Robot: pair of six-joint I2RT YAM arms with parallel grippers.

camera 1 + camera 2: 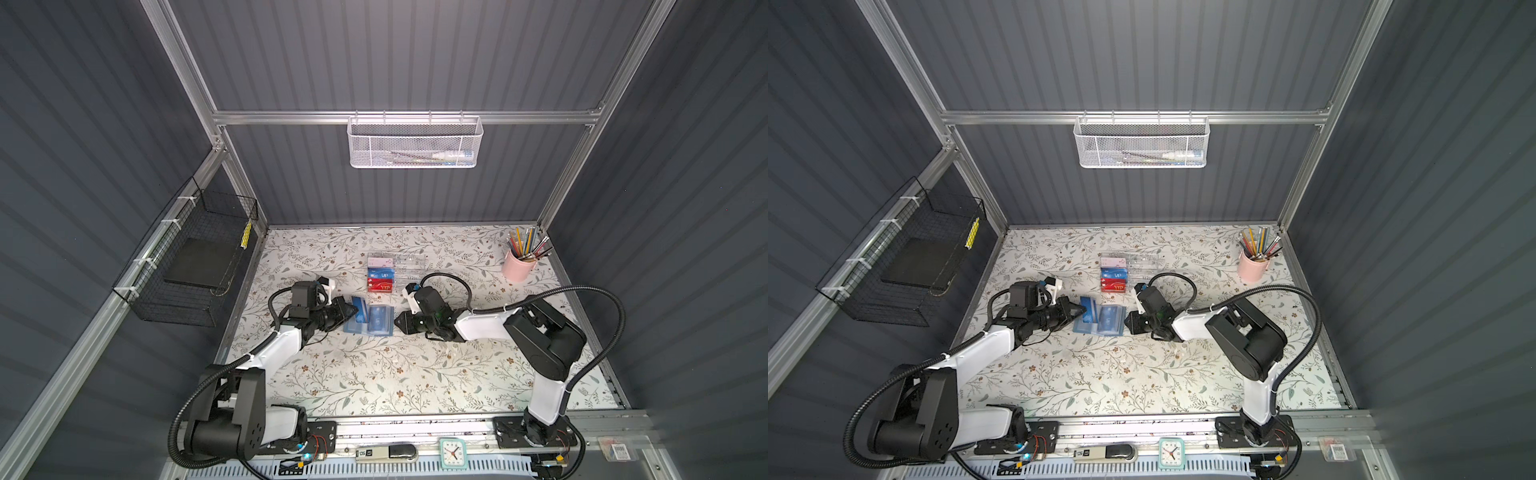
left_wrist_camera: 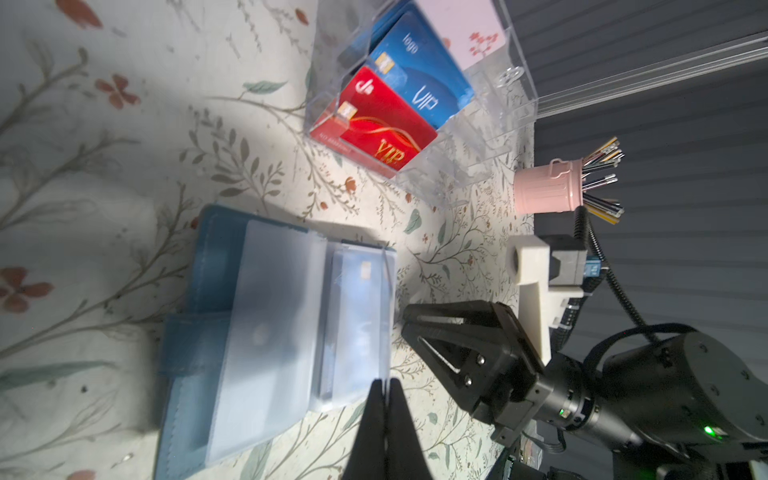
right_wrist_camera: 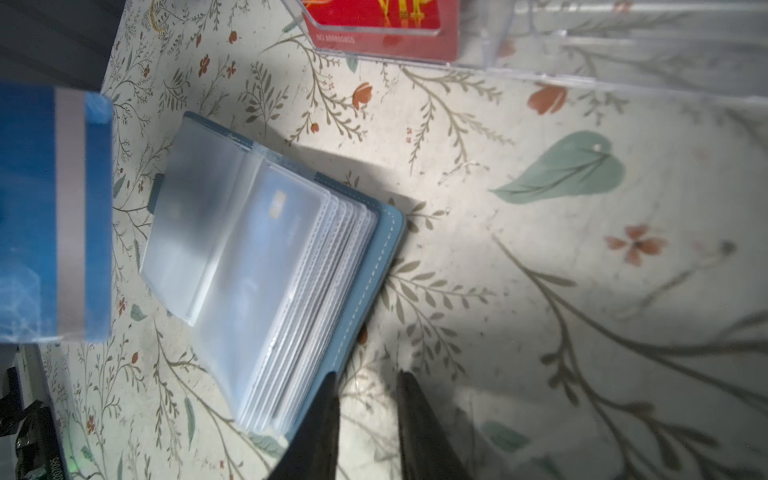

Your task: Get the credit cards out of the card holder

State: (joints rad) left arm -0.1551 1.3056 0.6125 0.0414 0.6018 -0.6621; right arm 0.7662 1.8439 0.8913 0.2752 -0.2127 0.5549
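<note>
The slate-blue card holder (image 1: 380,323) (image 1: 1111,323) lies open on the flowered table, its see-through sleeves fanned out (image 3: 266,270) (image 2: 257,332). A card with a gold chip (image 3: 278,203) shows through the top sleeve. My left gripper (image 1: 353,311) (image 2: 387,382) is shut on a bright blue credit card (image 1: 360,311) (image 3: 54,212), held on edge just above the holder's left half. In its own wrist view that card is a thin line. My right gripper (image 1: 397,323) (image 3: 368,376) is open beside the holder's right cover edge, with nothing between its fingers.
A clear acrylic box (image 1: 409,264) behind the holder keeps a red VIP card (image 1: 381,285), a blue VIP card and a pink-white card. A pink cup of pencils (image 1: 519,266) stands at the back right. A black wire basket (image 1: 195,266) hangs on the left wall.
</note>
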